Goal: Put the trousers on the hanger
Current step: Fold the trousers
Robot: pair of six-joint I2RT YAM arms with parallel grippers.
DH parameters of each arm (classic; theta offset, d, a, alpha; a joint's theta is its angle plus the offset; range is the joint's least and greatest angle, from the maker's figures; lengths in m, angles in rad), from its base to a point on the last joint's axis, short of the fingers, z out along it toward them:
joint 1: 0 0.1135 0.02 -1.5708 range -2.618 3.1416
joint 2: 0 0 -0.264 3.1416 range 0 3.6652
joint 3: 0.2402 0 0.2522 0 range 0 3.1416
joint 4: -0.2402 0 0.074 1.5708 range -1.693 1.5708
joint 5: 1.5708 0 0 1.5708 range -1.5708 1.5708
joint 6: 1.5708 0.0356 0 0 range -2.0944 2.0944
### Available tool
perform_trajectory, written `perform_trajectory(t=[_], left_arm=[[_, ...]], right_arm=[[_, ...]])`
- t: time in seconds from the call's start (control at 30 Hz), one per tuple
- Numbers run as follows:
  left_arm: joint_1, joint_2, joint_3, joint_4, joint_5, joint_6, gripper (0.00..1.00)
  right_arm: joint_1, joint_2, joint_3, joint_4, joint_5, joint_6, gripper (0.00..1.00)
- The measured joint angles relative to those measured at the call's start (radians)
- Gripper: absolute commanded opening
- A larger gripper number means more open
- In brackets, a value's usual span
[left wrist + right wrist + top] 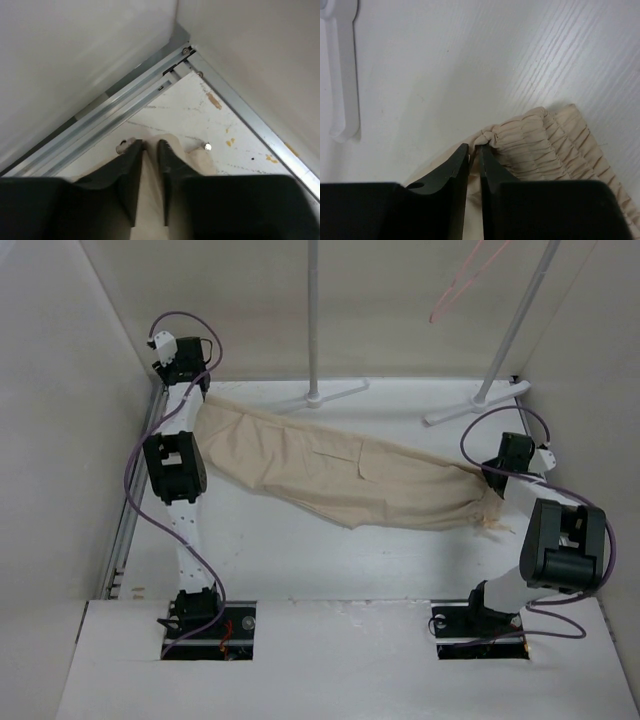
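The beige trousers lie stretched across the table between my two arms. Their left end sits under my left gripper in the far left corner, and the elastic waistband lies by my right gripper. In the left wrist view my left gripper has its jaws slightly apart, with the trousers held between its fingertips. My right gripper is also a little open, and a fold of waistband sits at its tips. The pink hanger hangs high at the back right, far from both grippers.
Two grey-white rack poles rise from feet on the table's far side, and one white foot lies near the right gripper. An aluminium rail and the enclosure walls close in on the left gripper.
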Motion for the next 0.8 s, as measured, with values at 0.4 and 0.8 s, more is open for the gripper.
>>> perform_trajectory(t=[0.4, 0.8], left_arm=[[0.021, -0.078, -0.194, 0.068, 0.001, 0.033, 0.86], [0.104, -0.663, -0.972, 0.222, 0.13, -0.196, 0.6]], right_arm=[[0.024, -0.164, 0.0, 0.004, 0.051, -0.05, 0.86], [0.121, -0.607, -0.167, -0.003, 0.072, -0.112, 0.3]])
